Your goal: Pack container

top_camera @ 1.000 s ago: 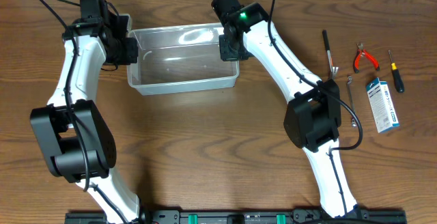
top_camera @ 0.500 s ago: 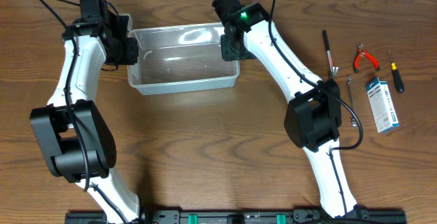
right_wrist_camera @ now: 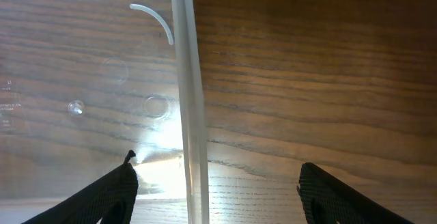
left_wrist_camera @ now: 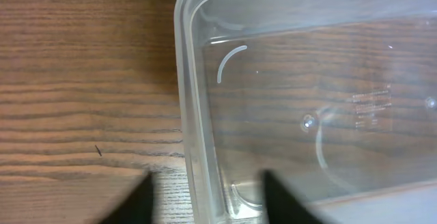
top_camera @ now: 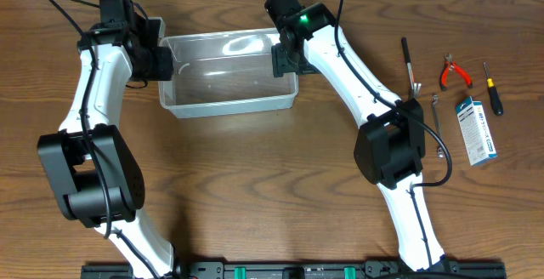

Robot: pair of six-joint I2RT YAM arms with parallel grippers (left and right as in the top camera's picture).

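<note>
Arms are bracketing the clear rectangular plastic container (top_camera: pixel 228 100).
The left claw (left_wrist_camera: pixel 205 186) and right claw (right_wrist_camera: pixel 217 176) are straddling its end walls, both spread.

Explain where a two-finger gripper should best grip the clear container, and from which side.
Take the container by a short end wall just under its rim, from above, one finger inside and one outside: the wall is thin and upright, the whole too wide to span.

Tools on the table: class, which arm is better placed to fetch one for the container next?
Right. The tools lie on its side, nearer the right hand; the left hand sits at the container's far end.
</note>
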